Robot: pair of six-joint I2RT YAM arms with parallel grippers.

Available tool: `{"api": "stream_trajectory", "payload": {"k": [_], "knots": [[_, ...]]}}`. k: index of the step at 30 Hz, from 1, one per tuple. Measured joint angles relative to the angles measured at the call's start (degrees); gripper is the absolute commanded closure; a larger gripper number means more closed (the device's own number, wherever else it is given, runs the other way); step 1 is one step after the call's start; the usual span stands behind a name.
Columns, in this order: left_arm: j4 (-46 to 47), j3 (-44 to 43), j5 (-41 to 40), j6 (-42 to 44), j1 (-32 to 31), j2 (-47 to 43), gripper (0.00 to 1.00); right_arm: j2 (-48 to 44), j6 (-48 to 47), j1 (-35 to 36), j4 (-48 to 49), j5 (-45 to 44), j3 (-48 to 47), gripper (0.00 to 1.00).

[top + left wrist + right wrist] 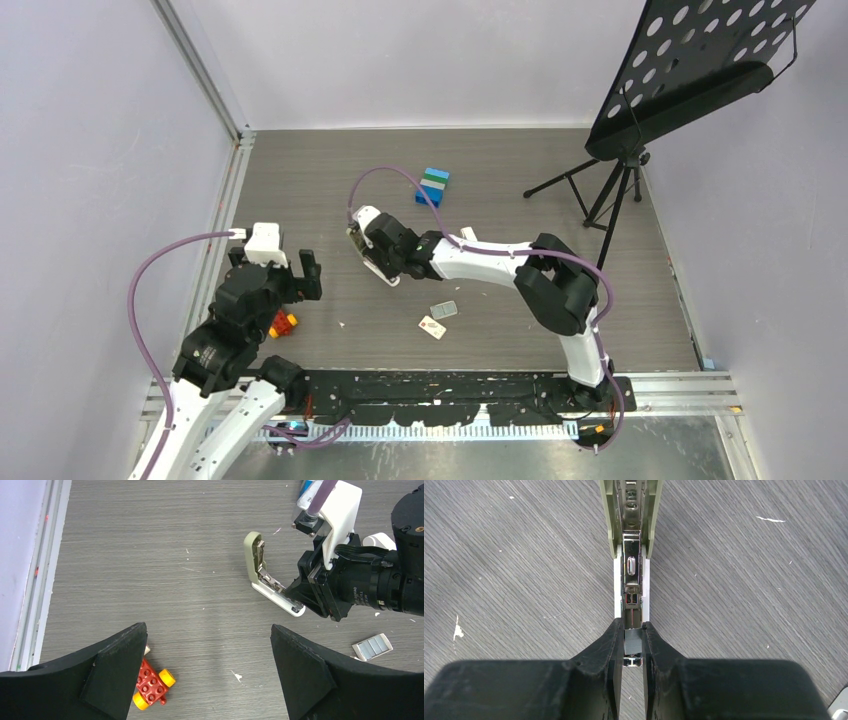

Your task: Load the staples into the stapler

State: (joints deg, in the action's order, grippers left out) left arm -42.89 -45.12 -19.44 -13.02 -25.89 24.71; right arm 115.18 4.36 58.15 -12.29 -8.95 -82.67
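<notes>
The stapler [362,245] lies open on the table; its olive-beige top [253,560] stands up and its white base [272,594] lies flat. The silver channel [632,567] is exposed. My right gripper [633,628] sits over the near end of the base, shut on a small dark-grey strip [632,641] in line with the channel. It also shows in the top view [372,262]. The silvery-grey insert [443,309] and the white box with a red mark [432,327] lie nearby on the table. My left gripper [207,630] is open and empty, hovering left of the stapler.
A red-yellow toy brick [151,684] lies by my left finger. Blue-green bricks [433,185] stand behind the stapler. A music stand [610,190] is at the back right. A metal rail [225,210] runs along the left wall.
</notes>
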Motion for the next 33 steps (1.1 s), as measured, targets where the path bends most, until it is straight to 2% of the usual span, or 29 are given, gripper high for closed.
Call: {"api": "stream_trajectory", "payload": {"k": [33], "knots": [[0.3,0.1,2.2,0.0,1.4,0.0,0.03,1.6,-0.3,0.2,0.0,-0.5,-1.1,0.83]]}}
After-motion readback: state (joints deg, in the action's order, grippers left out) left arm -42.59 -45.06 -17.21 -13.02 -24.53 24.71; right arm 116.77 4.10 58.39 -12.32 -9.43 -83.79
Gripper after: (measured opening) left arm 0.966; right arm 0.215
